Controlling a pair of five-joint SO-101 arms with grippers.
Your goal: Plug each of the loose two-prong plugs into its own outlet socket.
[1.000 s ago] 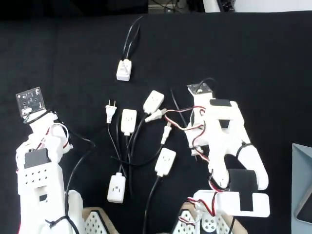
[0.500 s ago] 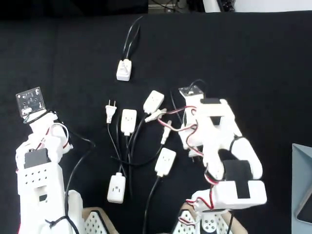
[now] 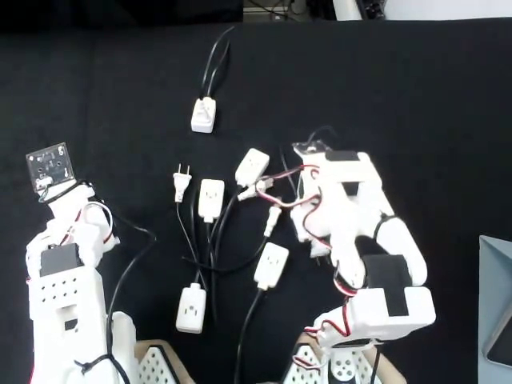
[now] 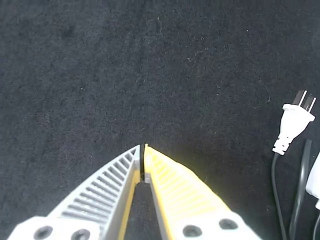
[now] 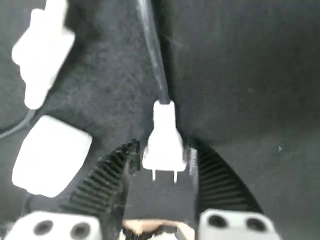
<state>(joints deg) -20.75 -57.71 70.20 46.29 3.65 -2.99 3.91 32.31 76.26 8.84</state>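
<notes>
**Black cloth tabletop strewn with sockets, one plug between the right gripper's open fingers**

White, rectangular and plastic, the far socket sits alone toward the far edge. Four more like it lie nearer on tangled black cords: the centre-right socket, the centre-left socket, the near-right socket and the near-left socket. A loose white two-prong plug lies just left of the centre-left socket with its prongs pointing far. A second loose plug lies just beside the near end of the centre-right socket. A third loose plug lies between that one and the near-right socket.

The white right arm bends over the tabletop just right of this cluster. Its black ribbed fingers are part open on both sides of a white plug. The plug's two prongs point back toward the gripper's base, and its black cord runs away over the cloth. A white socket block lies just beside the fingers; I cannot tell which of the five it is.

The white left arm stands at the near left, well apart from the sockets. The left gripper hangs over the cloth with its grey and yellow fingers clenched tip to tip.
</notes>
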